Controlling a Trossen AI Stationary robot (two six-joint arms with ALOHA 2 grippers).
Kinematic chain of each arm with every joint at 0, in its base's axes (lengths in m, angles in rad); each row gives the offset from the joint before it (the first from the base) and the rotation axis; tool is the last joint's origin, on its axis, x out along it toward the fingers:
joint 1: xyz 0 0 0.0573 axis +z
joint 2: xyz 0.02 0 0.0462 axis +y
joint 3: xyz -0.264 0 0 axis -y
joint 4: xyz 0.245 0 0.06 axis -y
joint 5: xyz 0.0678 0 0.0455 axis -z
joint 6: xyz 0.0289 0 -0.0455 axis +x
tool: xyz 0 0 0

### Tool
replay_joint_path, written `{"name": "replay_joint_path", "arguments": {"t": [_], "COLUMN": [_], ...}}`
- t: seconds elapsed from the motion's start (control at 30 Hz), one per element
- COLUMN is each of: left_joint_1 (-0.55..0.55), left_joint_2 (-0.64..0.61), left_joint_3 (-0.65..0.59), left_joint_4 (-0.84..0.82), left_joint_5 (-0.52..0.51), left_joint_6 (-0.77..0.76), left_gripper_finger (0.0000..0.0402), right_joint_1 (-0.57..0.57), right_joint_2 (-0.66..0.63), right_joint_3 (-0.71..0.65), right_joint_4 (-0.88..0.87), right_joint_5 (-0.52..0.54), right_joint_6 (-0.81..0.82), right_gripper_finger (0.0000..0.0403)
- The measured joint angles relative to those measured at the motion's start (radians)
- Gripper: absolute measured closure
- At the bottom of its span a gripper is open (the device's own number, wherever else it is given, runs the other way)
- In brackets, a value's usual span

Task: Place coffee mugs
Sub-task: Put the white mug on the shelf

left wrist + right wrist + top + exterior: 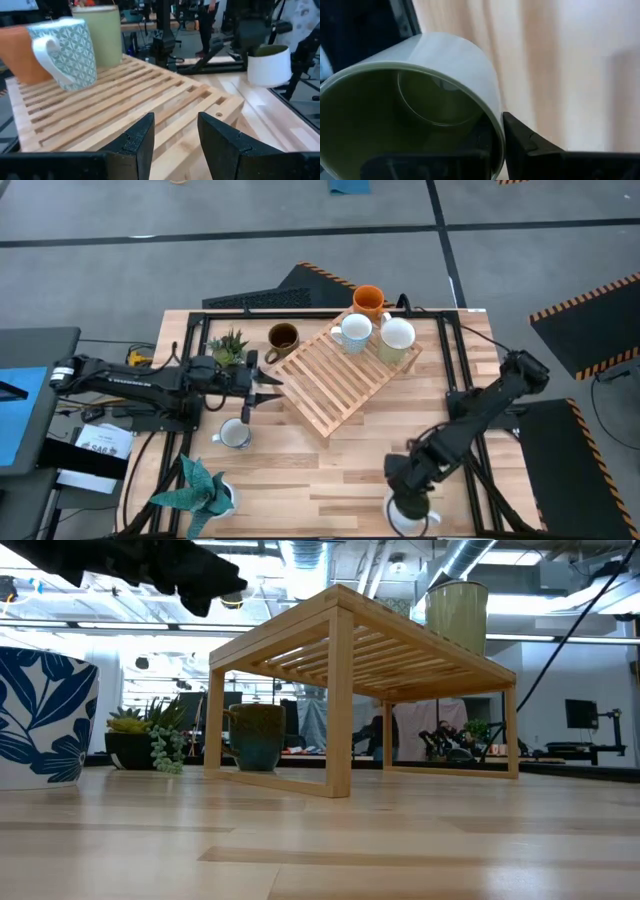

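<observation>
Atop rack (335,375): three empty mugs (352,333).

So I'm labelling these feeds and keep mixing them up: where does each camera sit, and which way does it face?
High view: overhead, straight down on the table; both arms show, left gripper open beside the wooden rack.
Low view: at tabletop height, level across under the rack; a dark arm shows at the top.
Left wrist view: past its open fingers across the rack top.
Right wrist view: close on a white mug between its fingers.
The pale green mug shows in the low, high and left wrist views.
</observation>
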Motion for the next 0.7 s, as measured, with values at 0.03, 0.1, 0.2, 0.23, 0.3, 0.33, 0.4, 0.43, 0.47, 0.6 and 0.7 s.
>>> {"name": "replay_joint_path", "arguments": {"t": [0.03, 0.1, 0.2, 0.23, 0.3, 0.33, 0.4, 0.43, 0.47, 0.6, 0.7], "left_joint_1": [0.000, 0.000, 0.000, 0.000, 0.000, 0.000, 0.000, 0.000, 0.000, 0.000, 0.000], "left_joint_2": [-0.018, -0.047, -0.076, -0.079, -0.079, -0.078, -0.075, -0.075, -0.075, -0.075, -0.075], "left_joint_3": [0.000, 0.000, 0.000, 0.000, 0.000, 0.000, 0.000, 0.000, 0.000, 0.000, 0.000], "left_joint_4": [-0.014, -0.036, -0.051, -0.056, -0.064, -0.067, -0.069, -0.074, -0.075, -0.073, -0.073], "left_joint_5": [0.000, 0.000, 0.000, 0.000, 0.000, 0.001, -0.003, -0.009, -0.016, -0.037, -0.042], "left_joint_6": [0.000, 0.000, -0.001, -0.002, -0.011, -0.014, -0.014, -0.014, -0.014, -0.014, -0.016], "left_gripper_finger": [0.0264, 0.0264, 0.0264, 0.0264, 0.0264, 0.0264, 0.0264, 0.0264, 0.0264, 0.0264, 0.0264], "right_joint_1": [-0.018, -0.056, -0.119, -0.142, -0.194, -0.223, -0.285, -0.319, -0.353, -0.494, -0.590], "right_joint_2": [0.000, 0.000, -0.002, -0.003, -0.003, -0.003, -0.003, -0.003, -0.003, -0.003, -0.002], "right_joint_3": [0.048, 0.146, 0.292, 0.335, 0.407, 0.437, 0.488, 0.506, 0.520, 0.548, 0.547], "right_joint_4": [-0.044, -0.133, -0.264, -0.303, -0.362, -0.382, -0.411, -0.421, -0.432, -0.466, -0.513], "right_joint_5": [0.030, 0.100, 0.229, 0.270, 0.359, 0.402, 0.475, 0.498, 0.510, 0.510, 0.504], "right_joint_6": [-0.035, -0.110, -0.206, -0.233, -0.279, -0.288, -0.291, -0.291, -0.292, -0.296, -0.329], "right_gripper_finger": [0.0361, 0.0361, 0.0361, 0.0361, 0.0361, 0.0361, 0.0361, 0.0361, 0.0361, 0.0361, 0.0361]}}
